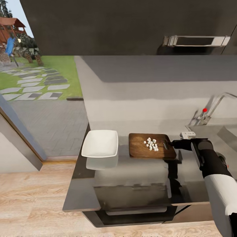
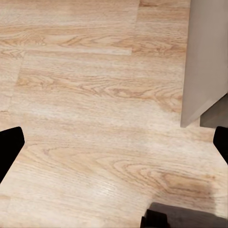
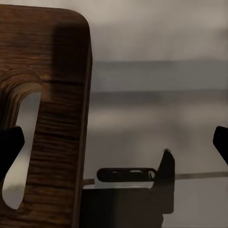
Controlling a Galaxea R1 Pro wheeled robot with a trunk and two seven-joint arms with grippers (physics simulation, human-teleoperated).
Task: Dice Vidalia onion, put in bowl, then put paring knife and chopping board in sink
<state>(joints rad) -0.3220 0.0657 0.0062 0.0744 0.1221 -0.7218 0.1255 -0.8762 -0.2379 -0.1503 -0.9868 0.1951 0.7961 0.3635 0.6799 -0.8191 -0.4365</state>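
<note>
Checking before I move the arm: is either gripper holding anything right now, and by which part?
Nothing is held. The right gripper is open beside the chopping board's handle end; the left gripper is open over bare floor.

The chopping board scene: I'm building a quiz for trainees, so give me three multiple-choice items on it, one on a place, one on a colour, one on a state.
1. Where do the diced onion pieces lie?
A in the bowl
B on the chopping board
C on the floor

2. What colour is the bowl?
A white
B red
C black

3. What is in the bowl?
A onion
B a knife
C nothing

Answers: B, the white bits sit on the brown board; A, the dish beside the board is white; C, its inside shows bare.
</note>
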